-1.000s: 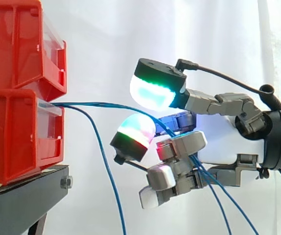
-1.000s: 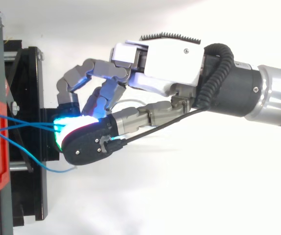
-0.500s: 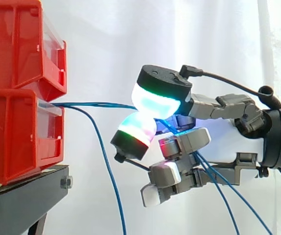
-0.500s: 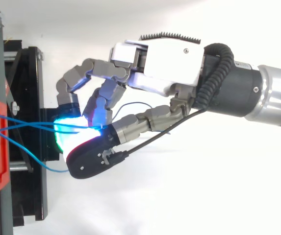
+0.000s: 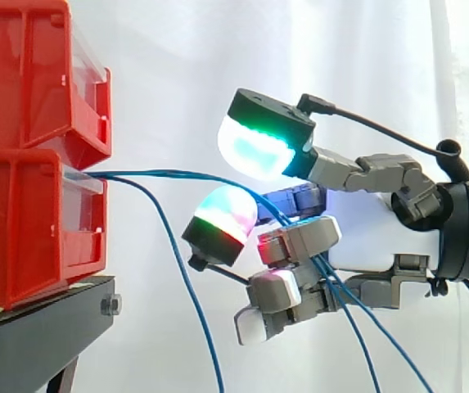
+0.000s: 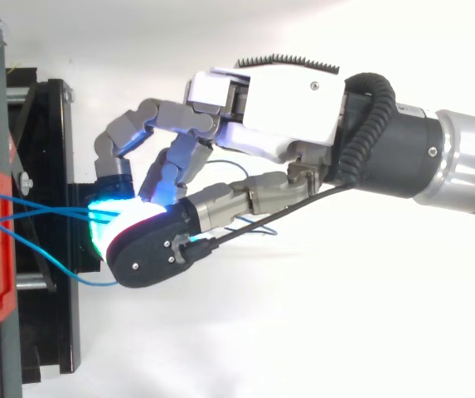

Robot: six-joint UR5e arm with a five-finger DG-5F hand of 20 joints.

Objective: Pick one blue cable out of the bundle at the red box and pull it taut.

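Blue cables [image 5: 177, 174] leave the front lip of the lower red bin [image 5: 29, 221] and run nearly level to the right across open air to the hand [image 6: 278, 104]. They pass through the hand and drop away toward the lower right. Whether the hand has hold of any strand cannot be told from either view. One slack strand [image 5: 187, 295] parts from the others just outside the bin and hangs down in a long curve, free of the hand.

From above, the cables cross one another just beyond the bin's front edge [image 6: 3, 249] before they go under the hand. The hand reaches to just short of the right edge of the black stand [image 6: 50, 149], apart from the bin.

The upper red bin [image 5: 29, 74] sits on the lower one and juts out slightly above the point where the cables leave. Between the bin fronts and the hand lies open room, crossed by nothing but the cables. Below the hand and beside the stand there is free space too, with the white curtain [image 5: 177, 65] behind. The arm [image 6: 453, 162] comes in from the right, level with the cables' run.
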